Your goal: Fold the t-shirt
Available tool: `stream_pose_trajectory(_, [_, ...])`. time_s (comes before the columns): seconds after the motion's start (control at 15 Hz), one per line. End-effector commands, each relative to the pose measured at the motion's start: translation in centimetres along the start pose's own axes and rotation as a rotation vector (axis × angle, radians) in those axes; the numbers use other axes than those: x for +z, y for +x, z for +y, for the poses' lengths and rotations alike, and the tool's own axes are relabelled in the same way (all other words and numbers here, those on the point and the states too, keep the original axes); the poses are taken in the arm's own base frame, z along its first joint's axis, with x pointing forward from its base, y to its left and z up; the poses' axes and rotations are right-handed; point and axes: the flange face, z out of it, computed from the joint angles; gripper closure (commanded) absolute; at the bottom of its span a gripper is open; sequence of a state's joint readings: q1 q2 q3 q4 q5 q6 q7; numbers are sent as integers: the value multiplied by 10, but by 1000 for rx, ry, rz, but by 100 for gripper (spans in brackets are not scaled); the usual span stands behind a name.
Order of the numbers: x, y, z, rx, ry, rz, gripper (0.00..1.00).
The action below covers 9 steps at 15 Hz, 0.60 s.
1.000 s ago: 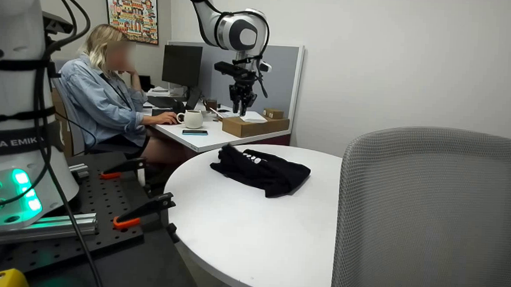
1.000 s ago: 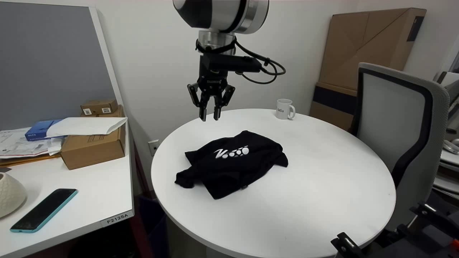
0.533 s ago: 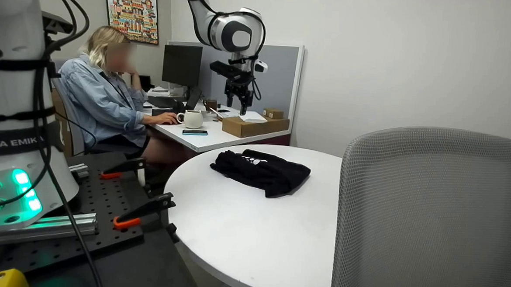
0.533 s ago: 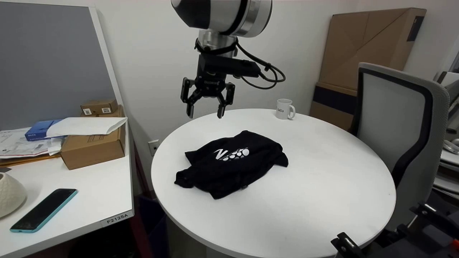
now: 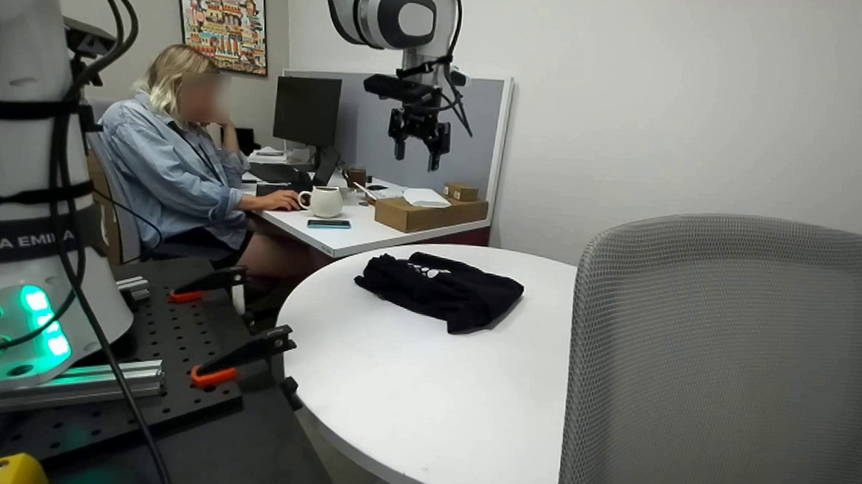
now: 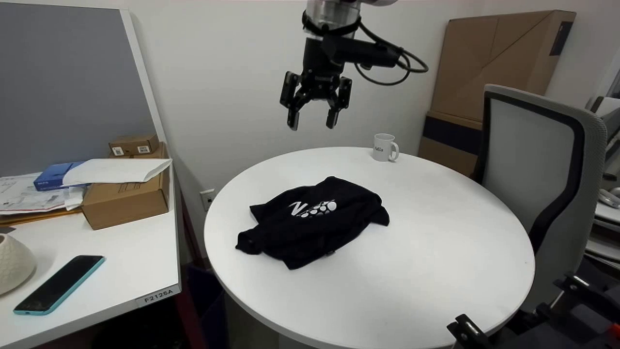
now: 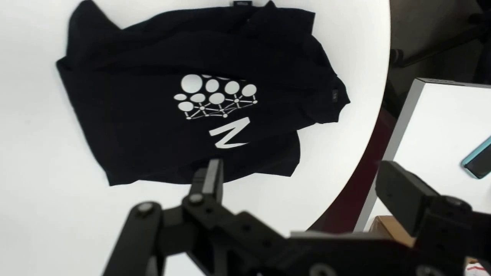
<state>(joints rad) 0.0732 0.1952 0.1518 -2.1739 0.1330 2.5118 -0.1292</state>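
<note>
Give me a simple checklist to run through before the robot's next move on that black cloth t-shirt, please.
1. Black two-fingered gripper open, holding nothing: ok.
2. Black soft-fabric t-shirt wholly on the round white table: ok.
3. T-shirt lying smooth: not ok, rumpled, with a fold cutting into its white print.
4. White cylindrical mug away from the t-shirt: ok, standing apart on the same table.
5. Underside free of tucked fabric: cannot tell, hidden from every view.

Free air btwn hand [image 6: 312, 125] & t-shirt [image 6: 315, 230], w/ mug [image 6: 381, 148] nr edge of tbl [image 6: 426, 271]
</note>
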Motion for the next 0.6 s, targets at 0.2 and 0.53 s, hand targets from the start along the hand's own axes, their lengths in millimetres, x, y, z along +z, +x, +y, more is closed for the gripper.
stream_pose_trajectory(0.2, [-96, -53, 75, 15, -145, 91, 0])
stream_pose_trajectory(0.53, [-139, -91, 146, 170, -194, 122, 0])
